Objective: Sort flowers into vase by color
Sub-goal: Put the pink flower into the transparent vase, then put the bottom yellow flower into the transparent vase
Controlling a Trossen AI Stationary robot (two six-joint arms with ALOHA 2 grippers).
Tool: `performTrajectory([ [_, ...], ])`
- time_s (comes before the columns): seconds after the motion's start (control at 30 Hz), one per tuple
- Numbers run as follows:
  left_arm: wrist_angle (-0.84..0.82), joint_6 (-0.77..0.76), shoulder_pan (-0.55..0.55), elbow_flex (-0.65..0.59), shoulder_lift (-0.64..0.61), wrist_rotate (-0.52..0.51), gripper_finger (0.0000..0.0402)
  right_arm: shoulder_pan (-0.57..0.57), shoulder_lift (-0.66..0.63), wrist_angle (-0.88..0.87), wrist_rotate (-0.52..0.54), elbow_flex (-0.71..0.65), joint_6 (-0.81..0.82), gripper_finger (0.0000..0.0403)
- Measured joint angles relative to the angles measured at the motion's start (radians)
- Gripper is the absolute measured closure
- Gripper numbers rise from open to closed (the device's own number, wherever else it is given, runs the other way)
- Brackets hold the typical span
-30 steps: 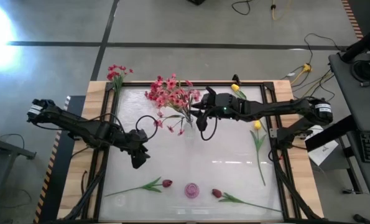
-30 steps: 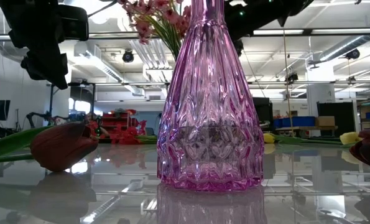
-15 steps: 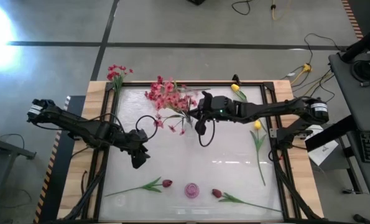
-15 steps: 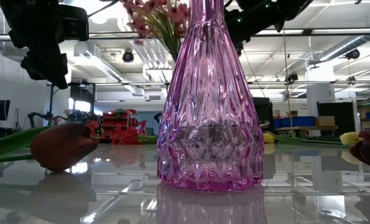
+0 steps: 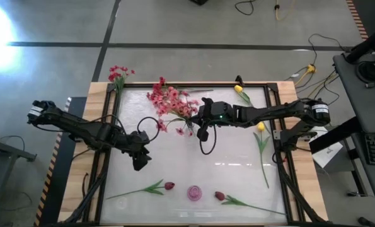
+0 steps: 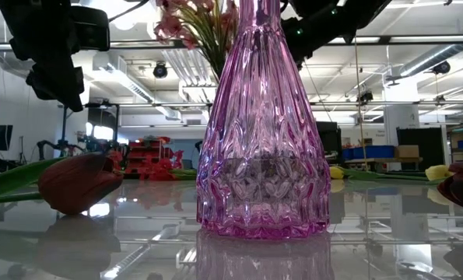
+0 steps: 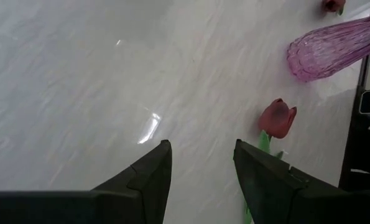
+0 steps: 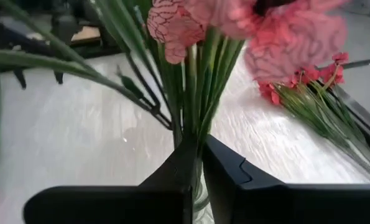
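My right gripper (image 5: 200, 128) (image 8: 197, 163) is over the far middle of the table, shut on a spray of pink blossoms (image 5: 169, 99) (image 8: 200, 25) with green stems. The blossoms also show high up behind the vase in the low view (image 6: 186, 22). The pink glass vase (image 5: 194, 192) (image 6: 262, 132) stands upright near the near edge. Two dark red buds (image 5: 169, 186) (image 5: 219, 196) lie on either side of it. Two yellow tulips (image 5: 260, 127) (image 5: 239, 89) lie at the right, and a red spray (image 5: 118, 74) lies on the far left frame. My left gripper (image 5: 141, 161) (image 7: 200, 163) hangs open over the left middle. My right gripper pinches the pink spray's bundle of green stems (image 8: 194, 134) between its two fingers (image 8: 234, 177), below the blossoms. The spray stands in a clear glass vase on the table. Its blossoms reach out past the fingers toward the table's far left.
A wooden frame (image 5: 99, 126) borders the white table top. The dark red bud (image 7: 278, 118) and the vase (image 7: 334, 46) lie ahead of my left gripper. Bare table surface lies in the middle (image 5: 193, 161), between both grippers and the vase.
My right gripper has moved down a little and shut on the pink spray; the blossoms have stayed about where they were.
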Motion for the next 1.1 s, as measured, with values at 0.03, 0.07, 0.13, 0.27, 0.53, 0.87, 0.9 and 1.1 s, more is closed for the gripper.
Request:
performTrajectory([
  [0.03, 0.0, -0.012, -0.002, 0.0, -0.006, 0.004, 0.0239, 0.004, -0.007, -0.008, 0.0, 0.002, -0.025, 0.0366],
  [0.07, 0.003, -0.026, -0.01, 0.0, -0.011, 0.007, 0.0239, 0.01, -0.015, -0.018, 0.0, 0.002, -0.049, 0.0353],
  [0.13, 0.02, -0.036, -0.048, 0.0, -0.024, 0.013, 0.0239, 0.019, -0.031, -0.035, 0.0, 0.004, -0.069, 0.0322],
  [0.27, 0.029, -0.078, -0.167, 0.001, -0.03, 0.019, 0.0245, 0.036, -0.061, -0.112, 0.0, 0.004, -0.063, 0.0257],
  [0.53, 0.043, -0.18, -0.376, 0.001, 0.043, -0.021, 0.0252, 0.063, -0.155, -0.328, 0.016, 0.004, -0.012, 0.0164],
  [0.87, 0.092, -0.287, -0.456, 0.001, 0.199, -0.023, 0.0252, 0.106, -0.321, -0.759, 0.11, 0.005, 0.306, 0.0142],
  [0.9, 0.112, -0.287, -0.456, 0.001, 0.214, -0.024, 0.0252, 0.106, -0.332, -0.83, 0.109, 0.005, 0.374, 0.0144],
  [1.1, 0.285, -0.215, -0.453, 0.001, 0.315, -0.04, 0.0252, 0.106, -0.346, -1.19, 0.078, -0.044, 0.803, 0.0163],
])
